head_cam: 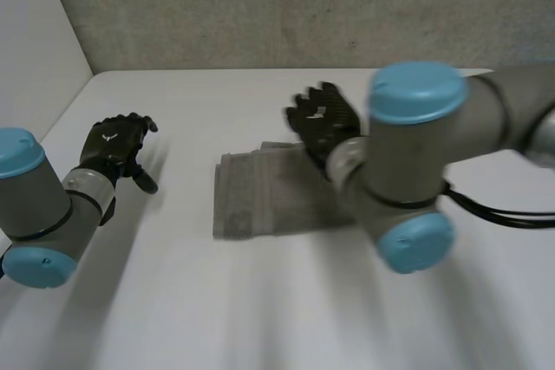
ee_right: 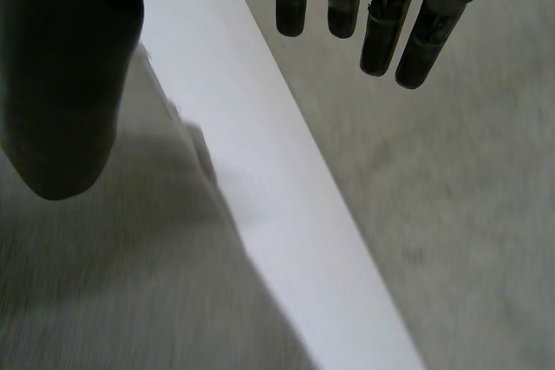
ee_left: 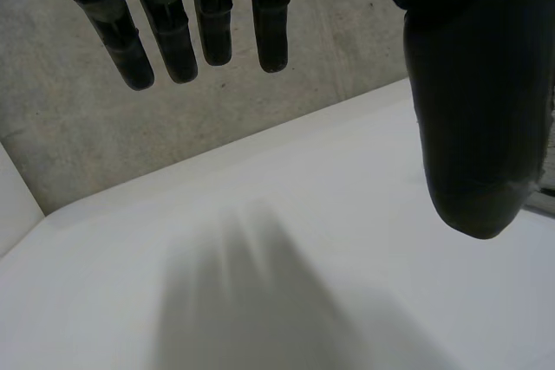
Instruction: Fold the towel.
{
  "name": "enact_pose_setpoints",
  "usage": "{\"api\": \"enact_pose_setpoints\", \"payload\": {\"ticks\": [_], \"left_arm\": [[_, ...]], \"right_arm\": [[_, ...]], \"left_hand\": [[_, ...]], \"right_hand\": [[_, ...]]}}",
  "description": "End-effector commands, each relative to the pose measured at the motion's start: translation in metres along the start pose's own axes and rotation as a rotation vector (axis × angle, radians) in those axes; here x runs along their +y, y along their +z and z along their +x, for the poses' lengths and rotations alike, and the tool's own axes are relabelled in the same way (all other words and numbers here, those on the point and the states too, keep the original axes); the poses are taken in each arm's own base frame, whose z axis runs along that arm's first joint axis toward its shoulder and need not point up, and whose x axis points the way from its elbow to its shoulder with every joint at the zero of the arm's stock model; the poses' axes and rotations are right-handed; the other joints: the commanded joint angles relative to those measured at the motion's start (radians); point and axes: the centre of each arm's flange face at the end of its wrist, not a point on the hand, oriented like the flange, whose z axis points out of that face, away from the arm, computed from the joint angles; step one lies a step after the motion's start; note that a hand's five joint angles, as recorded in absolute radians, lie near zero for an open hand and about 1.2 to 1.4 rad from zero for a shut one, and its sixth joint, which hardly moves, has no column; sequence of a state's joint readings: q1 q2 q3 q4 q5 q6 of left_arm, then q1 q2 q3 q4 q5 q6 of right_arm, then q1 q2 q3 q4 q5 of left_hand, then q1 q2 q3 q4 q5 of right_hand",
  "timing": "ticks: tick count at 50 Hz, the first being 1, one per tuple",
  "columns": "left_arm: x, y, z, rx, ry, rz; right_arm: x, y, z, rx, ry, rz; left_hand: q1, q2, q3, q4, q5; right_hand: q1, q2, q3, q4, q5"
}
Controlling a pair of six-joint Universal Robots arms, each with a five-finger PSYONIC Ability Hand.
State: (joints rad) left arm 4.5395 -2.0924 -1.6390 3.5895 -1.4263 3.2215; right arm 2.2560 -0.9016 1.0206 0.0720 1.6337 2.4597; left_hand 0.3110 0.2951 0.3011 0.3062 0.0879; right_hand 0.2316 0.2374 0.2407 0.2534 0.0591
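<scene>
In the head view the grey, woven towel (head_cam: 260, 197) lies folded into a flat rectangle in the middle of the white table (head_cam: 286, 318); the right hand (head_cam: 323, 123) is over its far right corner and the left hand (head_cam: 117, 149) is well apart over bare table. In the left wrist view the left hand's fingers (ee_left: 269, 15) hang straight and released, thumb apart, grasping nothing above the smooth table, with a rough grey wall (ee_left: 78, 119) beyond. In the right wrist view the right hand's fingers (ee_right: 381, 32) are also straight and empty, and the towel's soft weave lies under its thumb beside a bare strip of table.

Head view overhead from behind, wrist views close, table (head_cam: 277, 301) shared
</scene>
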Motion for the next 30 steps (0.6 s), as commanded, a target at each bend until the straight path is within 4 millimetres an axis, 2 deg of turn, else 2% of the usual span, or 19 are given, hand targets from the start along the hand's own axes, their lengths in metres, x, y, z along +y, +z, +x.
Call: {"api": "enact_pose_setpoints", "payload": {"ticks": [1,2,3,4,6,7,9,10,14,20,23,25,30], "left_arm": [[-0.001,-0.005,0.005,0.014,0.001,-0.001],[-0.002,-0.008,0.011,0.035,0.005,0.001],[-0.003,-0.011,0.021,0.071,0.009,0.002],[-0.003,-0.011,0.021,0.072,0.009,0.002],[0.0,-0.02,0.047,0.196,0.019,-0.001],[0.0,-0.02,0.047,0.196,0.019,-0.001],[0.003,-0.031,0.074,0.334,0.024,-0.009],[0.003,-0.031,0.074,0.335,0.024,-0.009],[0.009,-0.043,0.099,0.429,0.037,-0.026],[0.017,-0.047,0.106,0.451,0.118,-0.035],[0.022,-0.048,0.108,0.45,0.194,-0.04],[0.031,-0.049,0.107,0.436,0.244,-0.067],[0.039,-0.051,0.111,0.423,0.284,-0.093]], "right_arm": [[0.085,-0.014,0.04,-0.01,0.215,-0.2],[0.085,-0.014,0.04,-0.01,0.215,-0.201],[0.101,-0.015,0.044,-0.014,0.259,-0.221],[0.101,-0.015,0.044,-0.014,0.259,-0.221],[0.126,-0.019,0.049,-0.015,0.332,-0.26],[0.126,-0.019,0.049,-0.015,0.333,-0.261],[0.14,-0.023,0.048,-0.013,0.369,-0.276],[0.14,-0.023,0.048,-0.013,0.369,-0.276],[0.143,-0.025,0.049,0.012,0.372,-0.245],[0.147,-0.024,0.05,0.033,0.375,-0.231],[0.149,-0.025,0.049,0.031,0.376,-0.235],[0.151,-0.025,0.047,0.026,0.378,-0.242],[0.15,-0.026,0.048,0.028,0.378,-0.24]], "left_hand": [[-0.065,-0.049,-0.055,-0.06,-0.017],[-0.057,-0.041,-0.047,-0.052,-0.008],[-0.051,-0.035,-0.041,-0.046,-0.002],[-0.051,-0.035,-0.041,-0.046,-0.002],[-0.039,-0.023,-0.029,-0.034,0.01],[-0.039,-0.023,-0.029,-0.034,0.01],[-0.033,-0.017,-0.023,-0.028,0.016],[-0.033,-0.017,-0.023,-0.028,0.016],[-0.03,-0.014,-0.02,-0.025,0.019],[-0.018,-0.002,-0.008,-0.013,0.03],[0.055,0.071,0.065,0.06,0.104],[0.076,0.091,0.086,0.08,0.124],[0.09,0.106,0.1,0.095,0.139]], "right_hand": [[-0.057,-0.063,-0.066,-0.079,-0.059],[-0.057,-0.063,-0.066,-0.079,-0.059],[-0.057,-0.063,-0.066,-0.079,-0.059],[-0.057,-0.063,-0.066,-0.079,-0.059],[-0.057,-0.063,-0.066,-0.079,-0.059],[-0.057,-0.063,-0.066,-0.079,-0.059],[-0.057,-0.063,-0.066,-0.079,-0.059],[-0.057,-0.063,-0.066,-0.079,-0.059],[-0.057,-0.063,-0.066,-0.079,-0.059],[-0.057,-0.063,-0.066,-0.079,-0.059],[-0.057,-0.063,-0.066,-0.079,-0.059],[-0.057,-0.063,-0.066,-0.079,-0.059],[-0.057,-0.063,-0.066,-0.079,-0.059]]}}
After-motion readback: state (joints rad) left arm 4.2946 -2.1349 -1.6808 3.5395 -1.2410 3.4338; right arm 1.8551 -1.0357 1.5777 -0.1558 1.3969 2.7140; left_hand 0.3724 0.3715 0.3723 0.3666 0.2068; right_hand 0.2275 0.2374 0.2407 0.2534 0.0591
